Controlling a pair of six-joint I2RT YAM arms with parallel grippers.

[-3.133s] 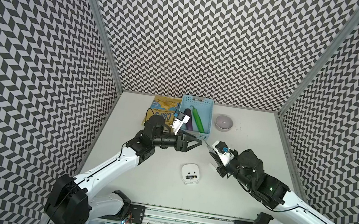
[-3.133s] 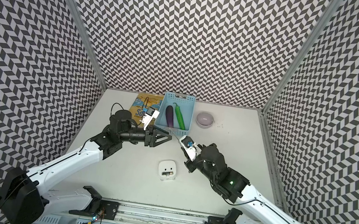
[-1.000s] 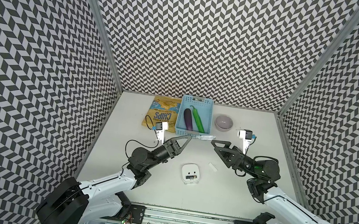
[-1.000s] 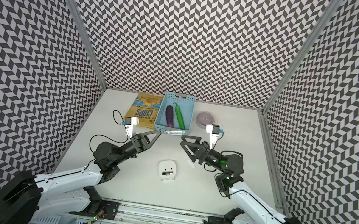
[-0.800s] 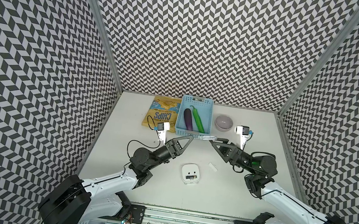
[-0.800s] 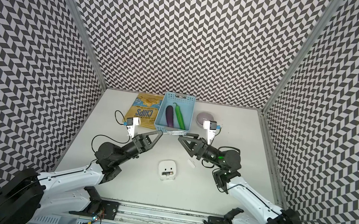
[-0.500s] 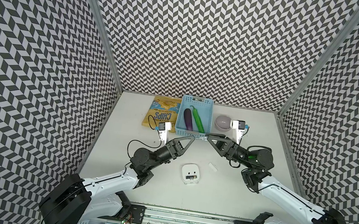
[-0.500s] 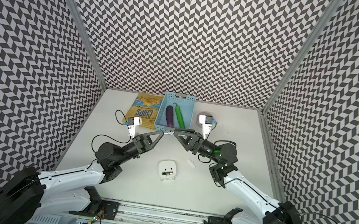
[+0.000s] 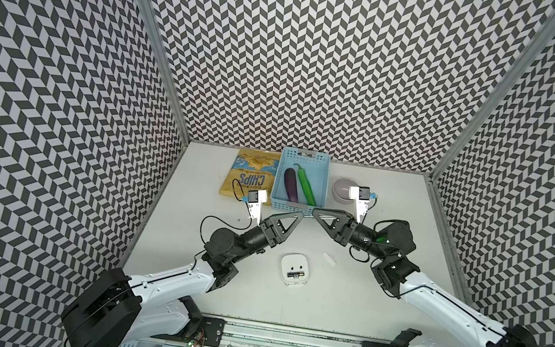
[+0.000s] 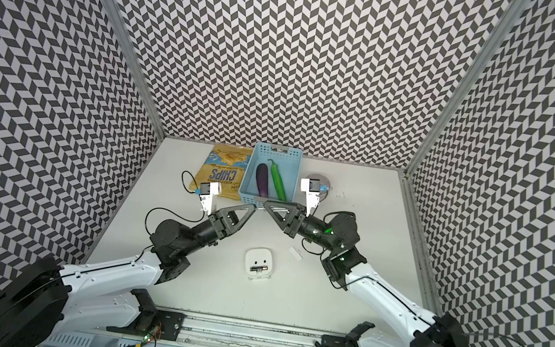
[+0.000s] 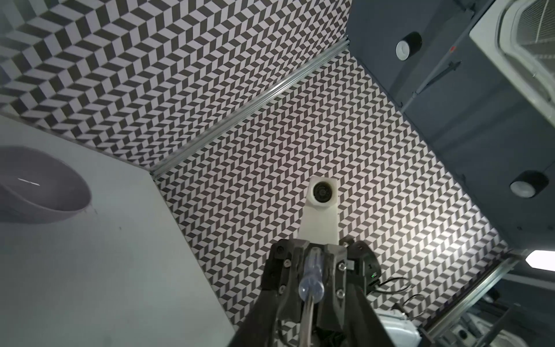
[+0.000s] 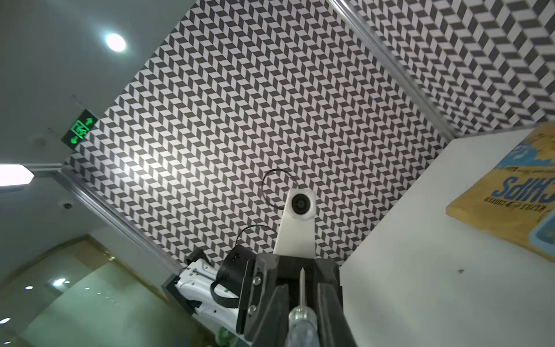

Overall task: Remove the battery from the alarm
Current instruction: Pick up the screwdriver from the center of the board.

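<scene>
**Fingers.** Right gripper (image 9: 315, 212): fingers clamped on the clear handle of the screwdriver (image 11: 310, 282), and the hold looks square. Left gripper (image 9: 298, 216): fingers apart, standing either side of the shaft without gripping it. The two grippers meet nearly tip to tip, raised off the table (image 9: 342, 303).

**Task items.** The battery (image 9: 294, 275) sits in the open slot in the back of the alarm (image 9: 295, 261). The alarm lies face down on the table, below the fingertips and back toward the arm bases, well apart from both grippers. The cover (image 9: 329, 258) lies loose near the alarm, on the right gripper's side.

**Surroundings.** The basket (image 9: 286, 204) stands just beyond the fingertips.

**Handling assessment.**
- The battery is judged light, rigid, smooth and round, so it is liable to slip or roll once free.
- The slot walls leave little room for fingers. It is probably best levered up at one end with the screwdriver tip, then taken across its middle.
- The alarm is light plastic and apt to slide under prying, so the free left gripper should brace its edge.
</scene>
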